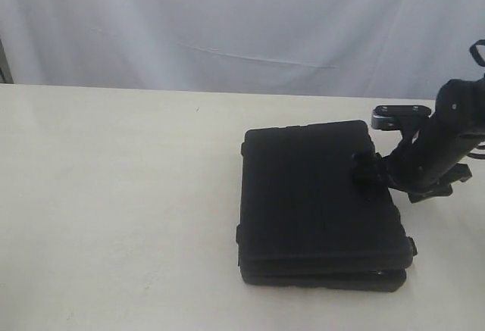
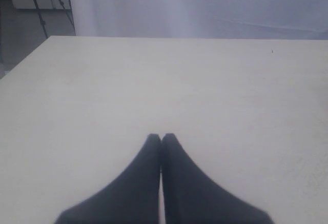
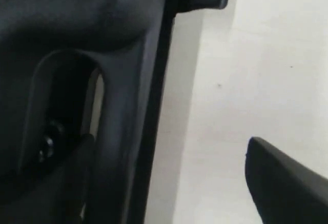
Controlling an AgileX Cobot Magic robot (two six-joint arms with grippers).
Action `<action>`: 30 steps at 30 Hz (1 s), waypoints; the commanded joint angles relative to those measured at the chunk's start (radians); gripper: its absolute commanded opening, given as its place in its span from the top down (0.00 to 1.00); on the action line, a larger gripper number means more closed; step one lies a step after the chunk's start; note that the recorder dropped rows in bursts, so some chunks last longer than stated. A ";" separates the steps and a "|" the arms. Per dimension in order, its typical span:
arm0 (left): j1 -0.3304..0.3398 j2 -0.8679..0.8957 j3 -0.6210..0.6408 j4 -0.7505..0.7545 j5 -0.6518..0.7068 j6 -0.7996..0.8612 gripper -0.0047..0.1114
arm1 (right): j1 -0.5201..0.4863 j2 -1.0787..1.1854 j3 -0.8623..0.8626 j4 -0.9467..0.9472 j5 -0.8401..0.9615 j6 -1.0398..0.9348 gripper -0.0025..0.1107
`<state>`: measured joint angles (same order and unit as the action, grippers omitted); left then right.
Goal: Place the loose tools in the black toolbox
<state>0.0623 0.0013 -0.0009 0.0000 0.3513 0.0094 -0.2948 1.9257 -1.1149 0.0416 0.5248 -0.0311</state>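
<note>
the black toolbox (image 1: 318, 202) lies shut and flat on the table (image 1: 114, 195). at its handle edge the right gripper (image 1: 377, 172) stands open, one finger at the handle slot (image 3: 66, 131), the other off the case. the left gripper (image 2: 161, 138) is closed on nothing, above the table.

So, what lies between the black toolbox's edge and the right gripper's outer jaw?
Only a bare strip of table, as the right wrist view shows: that jaw of the right gripper stands apart from the black toolbox.
</note>
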 commanded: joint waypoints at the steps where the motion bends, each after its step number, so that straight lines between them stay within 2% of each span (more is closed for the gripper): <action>1: -0.004 -0.001 0.001 0.000 -0.009 -0.002 0.96 | -0.071 0.002 -0.005 0.163 0.037 -0.163 0.32; 5: -0.004 -0.001 0.001 0.000 -0.009 -0.002 0.96 | -0.103 0.001 -0.007 0.260 0.059 -0.259 0.32; 9: -0.004 -0.001 0.001 0.000 -0.009 -0.002 0.96 | -0.103 -0.001 -0.044 0.455 0.121 -0.427 0.32; 12: -0.004 -0.001 0.001 0.000 -0.009 -0.002 0.96 | -0.103 -0.004 -0.095 0.471 0.189 -0.427 0.32; 18: -0.004 -0.001 0.001 0.000 -0.009 -0.002 0.96 | -0.103 -0.154 -0.106 0.468 0.190 -0.419 0.42; 21: -0.004 -0.001 0.001 0.000 -0.009 -0.002 0.96 | -0.103 -0.281 -0.106 0.423 0.190 -0.419 0.54; 25: -0.004 -0.001 0.001 0.000 -0.009 -0.002 0.96 | -0.093 -0.411 -0.106 0.400 0.190 -0.437 0.86; 27: -0.004 -0.001 0.001 0.000 -0.009 -0.002 0.96 | -0.086 -0.473 -0.106 0.400 0.195 -0.455 0.98; 30: -0.004 -0.001 0.001 0.000 -0.009 -0.002 0.96 | -0.081 -0.575 -0.106 0.398 0.198 -0.463 0.98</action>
<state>0.0623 0.0013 -0.0009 0.0000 0.3513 0.0094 -0.3823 1.4319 -1.2122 0.4506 0.7136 -0.4738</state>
